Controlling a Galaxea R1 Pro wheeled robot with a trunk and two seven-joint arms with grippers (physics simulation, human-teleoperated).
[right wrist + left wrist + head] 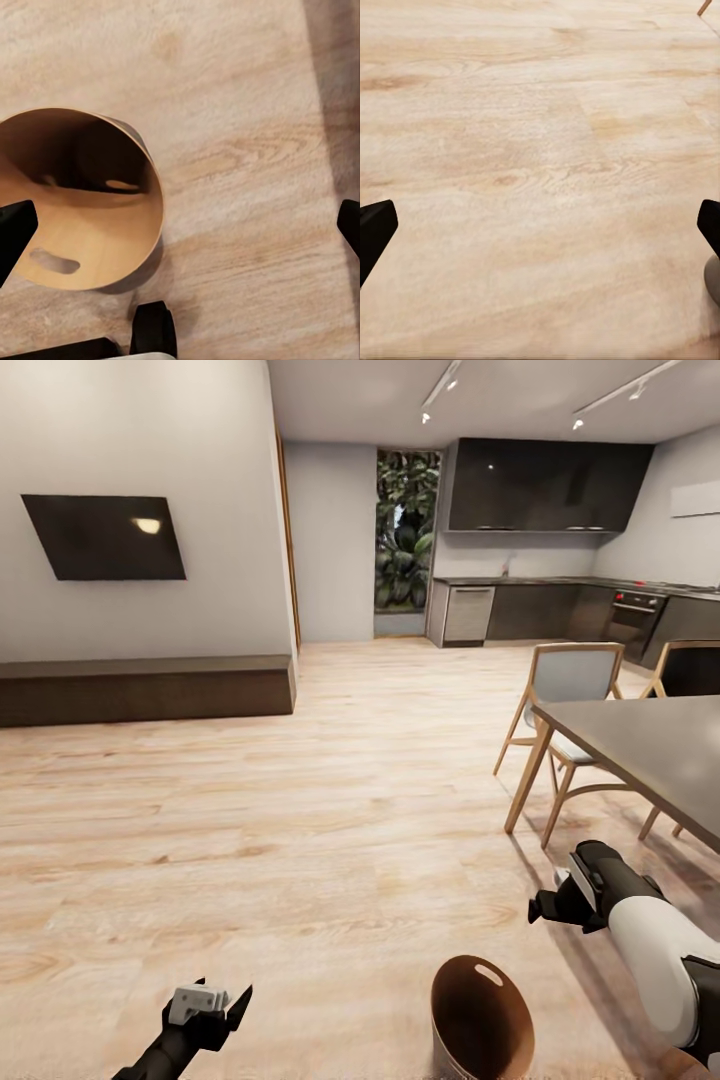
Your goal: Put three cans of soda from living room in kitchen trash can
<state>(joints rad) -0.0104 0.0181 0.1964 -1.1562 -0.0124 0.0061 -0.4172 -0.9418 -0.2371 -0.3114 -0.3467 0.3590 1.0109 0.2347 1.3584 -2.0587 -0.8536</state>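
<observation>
Underfoot, a light wood plank floor (330,780) runs from the robot to the kitchen at the far end, where dark cabinets (545,485) hang over a dark counter (560,582) with a built-in oven (634,622). A glass door (406,530) beside them shows green foliage. On the white wall to the left hangs a dark TV (105,537), above a long low brown bench (145,688). To the right stands a grey dining table (650,745) with two wood-framed chairs (562,710) drawn up to it (the nearer chair sits between the robot and the kitchen counter).

The tash can (482,1015) stands on the floor just in front of the robot, between the two arms; the right wrist view looks down into its glossy brown inside (75,217), and no can shows there. The right gripper (548,905) hangs above and beside it, jaws spread wide and empty. The left gripper (212,1005) hovers over bare floor, also wide and empty.
</observation>
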